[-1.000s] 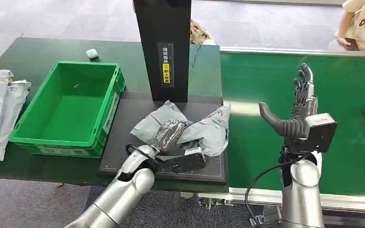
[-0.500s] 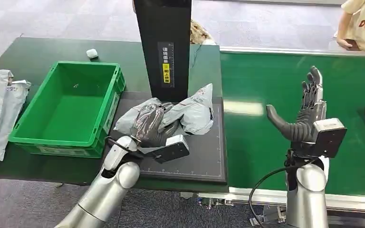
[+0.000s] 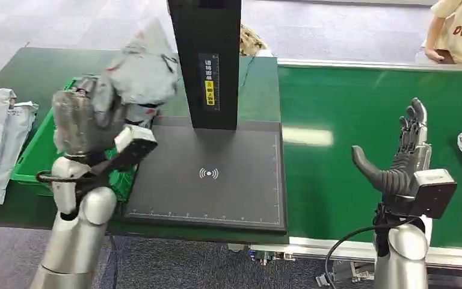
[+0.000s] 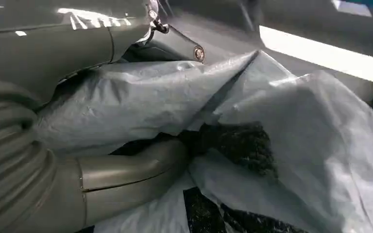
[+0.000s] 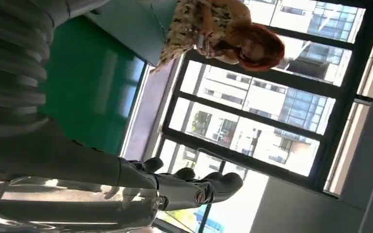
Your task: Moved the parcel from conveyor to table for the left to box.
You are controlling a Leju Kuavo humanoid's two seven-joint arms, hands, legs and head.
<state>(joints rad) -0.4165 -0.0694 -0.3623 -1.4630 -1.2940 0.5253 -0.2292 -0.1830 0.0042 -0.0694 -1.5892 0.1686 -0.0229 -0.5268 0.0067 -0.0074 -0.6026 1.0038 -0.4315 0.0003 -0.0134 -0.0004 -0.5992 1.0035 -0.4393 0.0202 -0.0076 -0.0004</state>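
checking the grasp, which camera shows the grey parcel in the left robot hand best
The left wrist view: the grey parcel is seen close, crumpled against the left robot hand that grips it. The head view shows the parcel whole but blurred, lifted over the green crate. The right wrist view faces windows.

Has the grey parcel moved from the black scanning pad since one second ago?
Yes. The left hand has lifted the grey parcel off the black pad, leftward, over the green crate.

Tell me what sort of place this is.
Probably a parcel-sorting or logistics test station: a green conveyor belt, a black scanning pad under a black post, a green crate, and a grey parcel held up by the left robot hand.
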